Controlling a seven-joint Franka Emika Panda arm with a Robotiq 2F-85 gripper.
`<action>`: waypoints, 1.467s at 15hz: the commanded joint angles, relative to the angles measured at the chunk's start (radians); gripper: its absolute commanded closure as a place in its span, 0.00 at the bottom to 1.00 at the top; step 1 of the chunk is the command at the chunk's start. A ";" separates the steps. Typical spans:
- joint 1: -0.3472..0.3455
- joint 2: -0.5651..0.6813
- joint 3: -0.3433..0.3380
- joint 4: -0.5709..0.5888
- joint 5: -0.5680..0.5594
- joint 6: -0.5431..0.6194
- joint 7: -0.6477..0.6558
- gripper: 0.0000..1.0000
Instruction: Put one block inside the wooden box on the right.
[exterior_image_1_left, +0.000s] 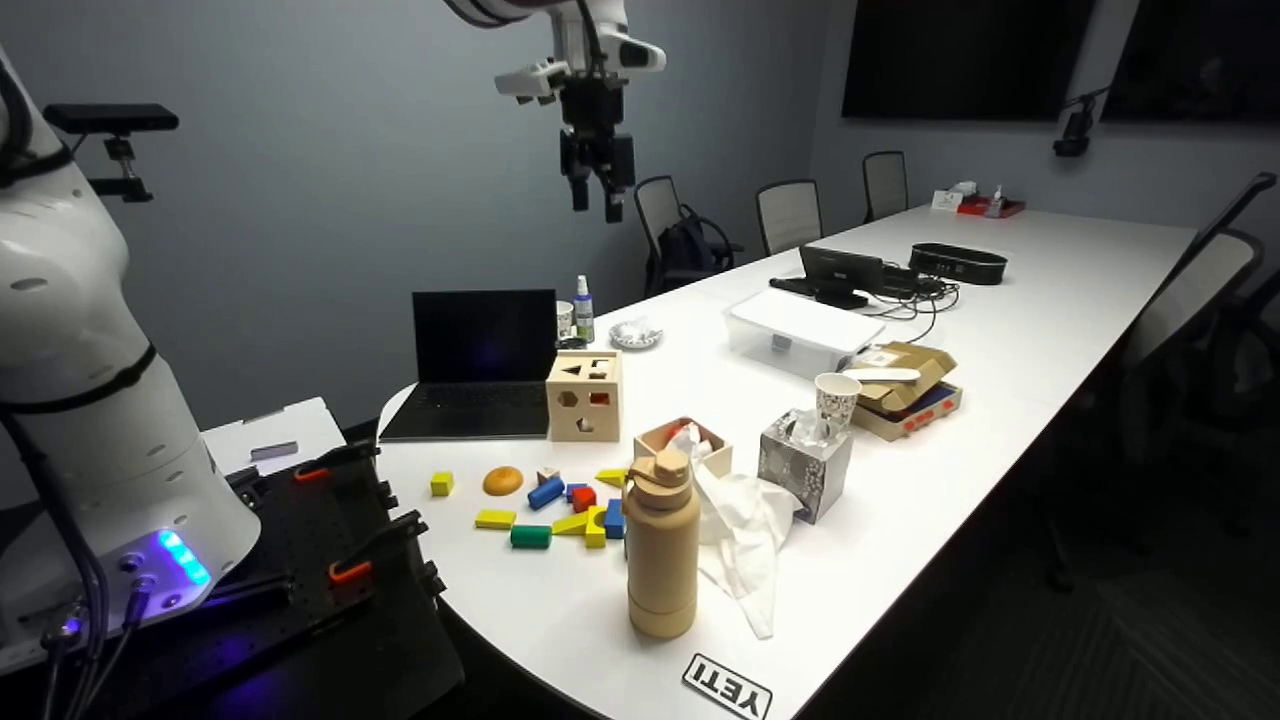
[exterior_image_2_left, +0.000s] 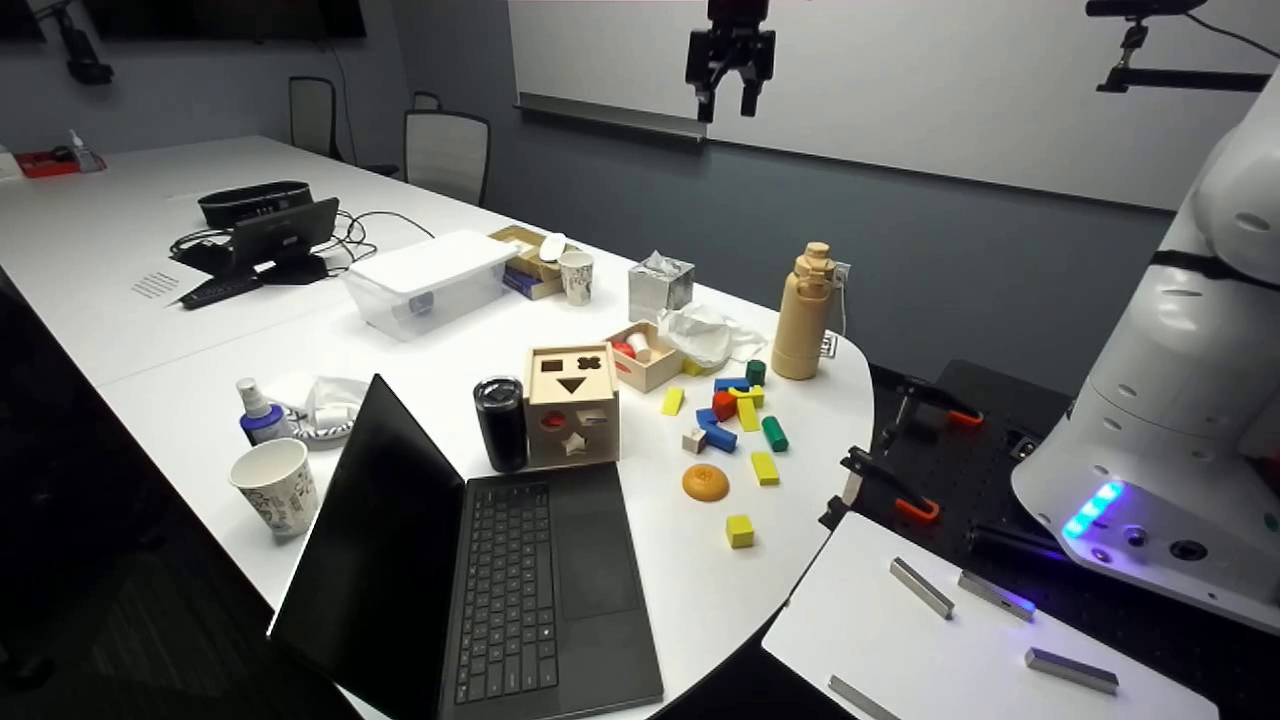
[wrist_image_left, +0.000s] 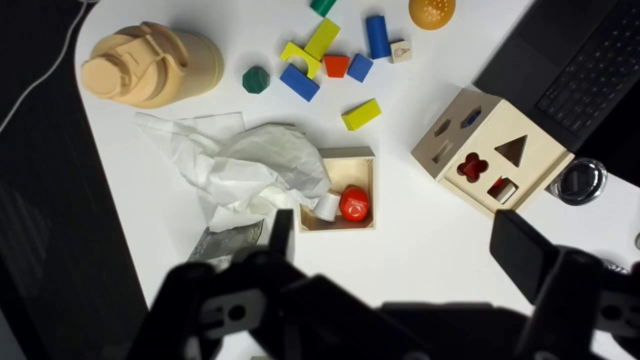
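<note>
The wooden box (exterior_image_1_left: 600, 424) is a light-wood cube with dark shaped holes, beside the laptop. It also shows in an exterior view (exterior_image_2_left: 572, 399) and at the right of the wrist view (wrist_image_left: 492, 167); bits of red and blue show through its holes. Loose blocks lie in front of it, among them a yellow cube (exterior_image_2_left: 739, 531), a green cylinder (exterior_image_1_left: 530, 537), a blue cylinder (wrist_image_left: 377, 37), a red block (wrist_image_left: 336, 65) and a yellow block (wrist_image_left: 361, 114). My gripper (exterior_image_1_left: 597, 205) is open and empty, high above the table in both exterior views (exterior_image_2_left: 728, 108) and the wrist view (wrist_image_left: 392, 225).
A tan bottle (exterior_image_1_left: 663, 550) stands near the blocks. An open wooden tray (wrist_image_left: 374, 200) holds a red and a white item, partly under crumpled paper (wrist_image_left: 270, 160). A laptop (exterior_image_2_left: 590, 560) and a black tumbler (exterior_image_2_left: 503, 425) flank the box. A tissue box (exterior_image_1_left: 805, 470) stands farther back.
</note>
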 joint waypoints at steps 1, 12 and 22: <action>0.007 0.077 0.002 -0.125 0.109 0.232 0.039 0.00; 0.098 0.489 0.123 -0.238 0.447 0.630 0.290 0.00; 0.204 0.751 0.056 -0.177 0.450 0.666 0.760 0.00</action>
